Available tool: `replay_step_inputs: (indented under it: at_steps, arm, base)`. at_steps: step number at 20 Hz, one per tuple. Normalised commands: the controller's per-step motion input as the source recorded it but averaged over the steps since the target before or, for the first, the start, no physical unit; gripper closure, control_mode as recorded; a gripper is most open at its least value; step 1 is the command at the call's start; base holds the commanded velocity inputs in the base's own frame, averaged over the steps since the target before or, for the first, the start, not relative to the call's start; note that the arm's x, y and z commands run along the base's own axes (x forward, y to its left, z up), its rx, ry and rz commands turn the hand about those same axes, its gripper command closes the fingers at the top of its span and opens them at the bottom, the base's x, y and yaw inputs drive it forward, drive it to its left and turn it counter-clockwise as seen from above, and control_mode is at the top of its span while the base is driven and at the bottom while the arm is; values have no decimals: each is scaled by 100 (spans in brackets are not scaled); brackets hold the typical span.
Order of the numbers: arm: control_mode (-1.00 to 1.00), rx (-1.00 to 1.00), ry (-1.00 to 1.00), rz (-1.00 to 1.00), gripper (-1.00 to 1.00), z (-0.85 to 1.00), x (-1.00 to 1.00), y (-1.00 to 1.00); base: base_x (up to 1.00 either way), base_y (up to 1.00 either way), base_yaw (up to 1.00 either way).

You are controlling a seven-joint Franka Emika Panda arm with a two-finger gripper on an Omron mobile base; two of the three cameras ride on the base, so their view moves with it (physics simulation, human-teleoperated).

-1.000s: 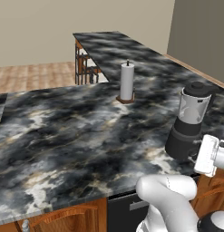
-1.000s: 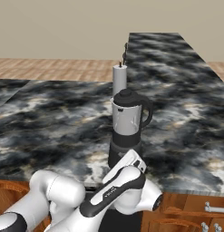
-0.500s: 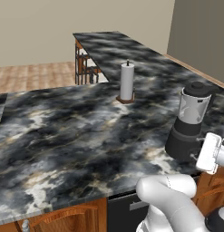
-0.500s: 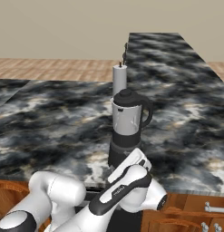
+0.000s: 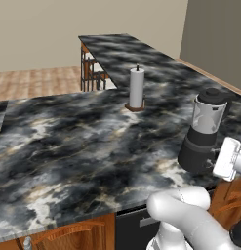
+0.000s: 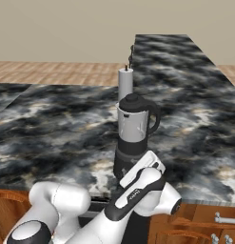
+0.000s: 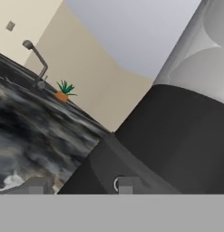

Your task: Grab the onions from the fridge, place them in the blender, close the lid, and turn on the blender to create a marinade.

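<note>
In the left base view, the blender (image 5: 202,132) is seen near the front right edge of the dark marbled table (image 5: 68,146): a rounded dark grey base, a clear flared jar, and the dark lid (image 5: 212,95) seated on top. The white hand is held just beside the base. A white towel roll (image 5: 136,88) on a brown stand is set well behind, with broad bare stone to the left.

In the right base view, the jar's handle is turned right, and the roll is lined up directly behind the blender. The base's lower front is hidden by the arm.

In the hand view, the fingers (image 7: 77,185) are placed close against the smooth dark base; how wide they are parted cannot be told, and nothing is seen held. A tap (image 7: 37,61) and a potted plant (image 7: 64,90) are seen far across the table.
</note>
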Motion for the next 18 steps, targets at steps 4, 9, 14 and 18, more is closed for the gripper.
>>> replay_step_inputs:
  at_steps: [4, 9, 14, 18]
  arm:
    - [-100, 0, 0, 0, -100, -31, 42, 0]
    - [-100, 0, -4, 0, -100, 5, -38, 1]
    - [-100, 0, -12, 0, -100, 30, -88, 5]
    - [-100, 0, -13, 0, -100, 56, -69, 7]
  base:
    - [0, 0, 0]
    - [0, 0, 0]
    - [0, 0, 0]
    - [0, 0, 0]
